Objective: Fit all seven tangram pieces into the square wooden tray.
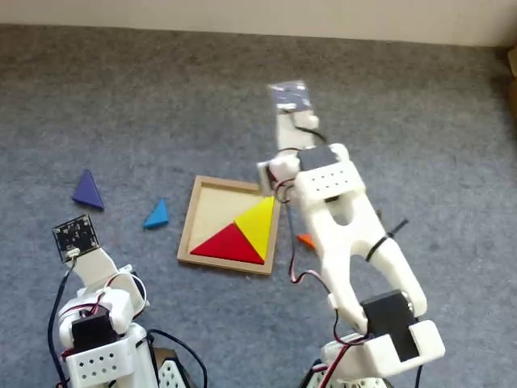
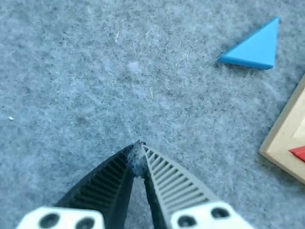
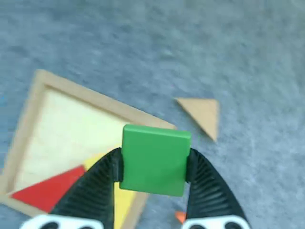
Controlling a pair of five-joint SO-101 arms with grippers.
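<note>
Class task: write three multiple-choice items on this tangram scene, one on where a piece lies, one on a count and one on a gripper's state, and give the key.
1. Where does the light blue triangle lie? A inside the square wooden tray; B on the grey carpet, apart from the tray; C stacked on another piece.
2. How many pieces lie in the tray? A none; B two; C four.
3. The right gripper is: A open; B shut, empty; C shut on the green square piece.
Key: 1 B, carpet shows between it and the tray; 2 B, the red triangle and the yellow triangle; 3 C, it clamps the square's two sides.
</note>
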